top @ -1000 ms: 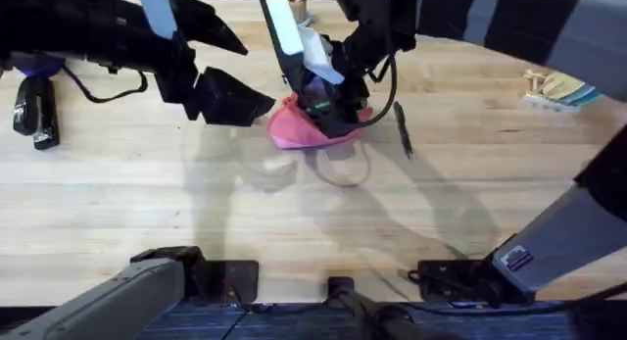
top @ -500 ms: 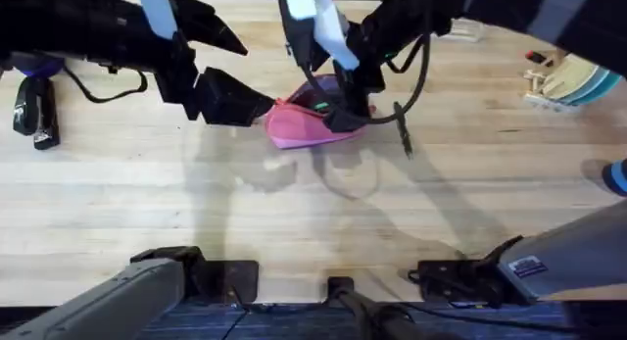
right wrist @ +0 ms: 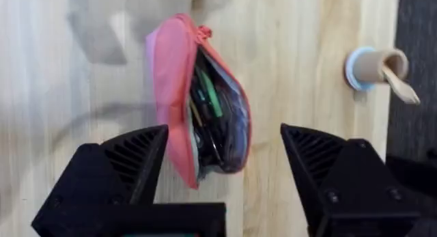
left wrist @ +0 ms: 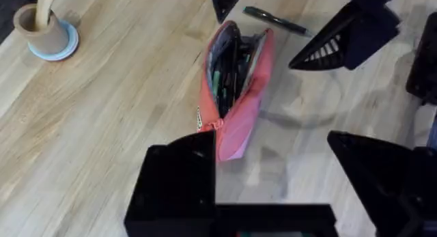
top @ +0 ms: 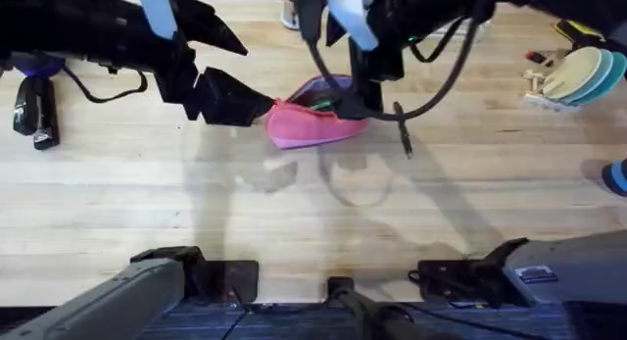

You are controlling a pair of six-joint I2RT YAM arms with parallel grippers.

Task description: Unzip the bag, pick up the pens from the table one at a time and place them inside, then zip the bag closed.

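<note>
The pink bag (top: 312, 124) lies on the table (top: 294, 213) with its zipper open, and dark and green pens (right wrist: 207, 107) show inside its mouth. One dark pen (top: 402, 129) lies on the wood just right of the bag, and it also appears beyond the bag (left wrist: 235, 93) as the pen (left wrist: 273, 20). My left gripper (top: 240, 100) hangs open high above the table, off the bag's left end. My right gripper (top: 361, 97) hangs open over the bag's right end, with nothing between its fingers (right wrist: 130, 169).
A small cup with a wooden stick (left wrist: 46, 29) stands beyond the bag (right wrist: 177, 93). A black device (top: 34, 110) lies at the far left of the table. A stand of coloured discs (top: 568, 80) is at the far right. The near half of the table is bare wood.
My right gripper has lifted up and back out of the bag's mouth, and the bag's open mouth is more in view. The left arm has not moved.
</note>
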